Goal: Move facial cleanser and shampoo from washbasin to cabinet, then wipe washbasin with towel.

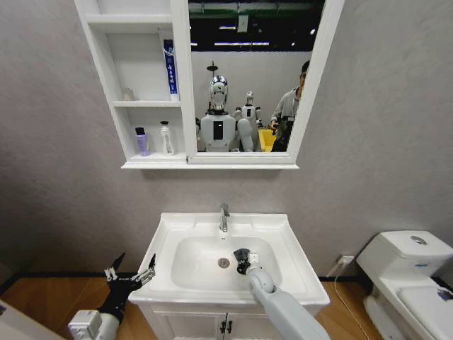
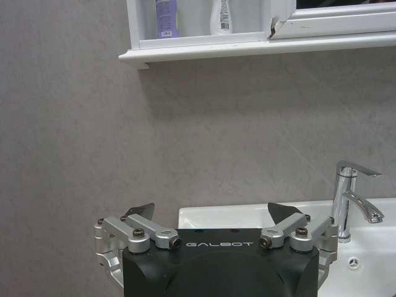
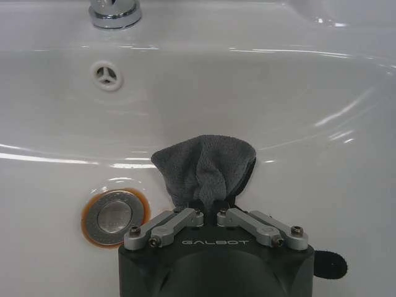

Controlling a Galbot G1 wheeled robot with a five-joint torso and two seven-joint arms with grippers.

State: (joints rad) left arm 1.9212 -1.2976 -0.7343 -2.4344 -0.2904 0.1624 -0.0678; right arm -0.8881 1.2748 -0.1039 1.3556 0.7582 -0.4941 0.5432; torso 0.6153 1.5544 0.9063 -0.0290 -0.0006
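My right gripper [image 1: 243,261] is down in the bowl of the white washbasin [image 1: 166,241], shut on the dark grey towel [image 3: 207,167]. The towel bunches against the bowl surface [image 3: 297,124] beside the centre drain [image 3: 114,213] and in front of the chrome faucet [image 1: 224,216]. My left gripper [image 1: 131,276] hangs open and empty off the basin's left side, and its wrist view shows the jaws spread wide [image 2: 211,211]. On the cabinet's [image 1: 117,106] lowest shelf stand a purple bottle [image 1: 142,141] and a white bottle [image 1: 166,138]. I cannot tell which is the shampoo or the facial cleanser.
A blue tube [image 1: 170,67] stands on the cabinet's middle shelf. The mirror [image 1: 248,78] reflects the room behind. A white toilet [image 1: 407,276] stands to the right, with a wall socket and cable [image 1: 345,261] between it and the basin. Vanity doors [image 1: 226,326] lie below.
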